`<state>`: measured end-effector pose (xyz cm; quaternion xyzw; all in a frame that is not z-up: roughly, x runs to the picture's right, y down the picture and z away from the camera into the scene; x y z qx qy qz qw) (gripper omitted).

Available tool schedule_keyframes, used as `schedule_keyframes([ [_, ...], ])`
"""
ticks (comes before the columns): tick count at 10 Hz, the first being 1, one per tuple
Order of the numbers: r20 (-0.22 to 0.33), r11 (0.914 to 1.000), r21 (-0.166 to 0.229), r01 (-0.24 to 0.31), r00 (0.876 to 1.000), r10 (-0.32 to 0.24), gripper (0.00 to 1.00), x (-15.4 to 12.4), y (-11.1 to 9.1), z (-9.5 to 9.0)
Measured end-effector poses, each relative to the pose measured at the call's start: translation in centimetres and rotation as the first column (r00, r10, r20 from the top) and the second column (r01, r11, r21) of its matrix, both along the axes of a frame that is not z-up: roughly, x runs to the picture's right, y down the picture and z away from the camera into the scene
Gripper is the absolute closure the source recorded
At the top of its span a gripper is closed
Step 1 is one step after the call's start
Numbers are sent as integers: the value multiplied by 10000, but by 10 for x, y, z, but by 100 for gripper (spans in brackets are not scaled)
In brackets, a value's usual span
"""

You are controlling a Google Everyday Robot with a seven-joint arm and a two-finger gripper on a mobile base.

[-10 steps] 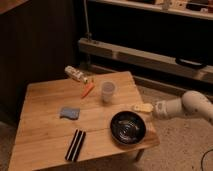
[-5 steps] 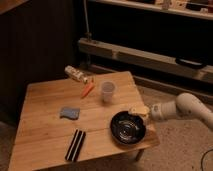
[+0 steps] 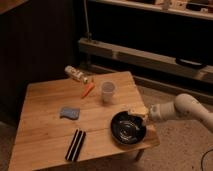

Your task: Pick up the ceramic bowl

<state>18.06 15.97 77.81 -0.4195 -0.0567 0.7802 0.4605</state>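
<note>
Black ceramic bowl (image 3: 128,132) lies bare inside; hand (image 3: 136,113) at its far rim.

One wooden table (image 3: 45,100), one ceramic bowl (image 3: 128,130), one white cup (image 3: 108,91), one orange stick (image 3: 88,90), one toppled bottle (image 3: 77,75), one blue sponge (image 3: 69,113), one black flat item (image 3: 76,145), one gripper (image 3: 137,112) at the bowl's 1 o'clock rim.

End effector (image 3: 136,112) at ceramic bowl (image 3: 127,131) rim
</note>
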Motion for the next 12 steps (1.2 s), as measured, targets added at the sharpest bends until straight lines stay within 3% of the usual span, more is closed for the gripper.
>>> schedule_keyframes([
  [4, -60, 9999, -16, -120, 9999, 120, 20, 6, 1, -2],
  [8, -408, 9980, 589, -226, 9989, 251, 20, 31, -17, -32],
  [12, -563, 9968, 774, -176, 9982, 220, 20, 40, -21, -42],
])
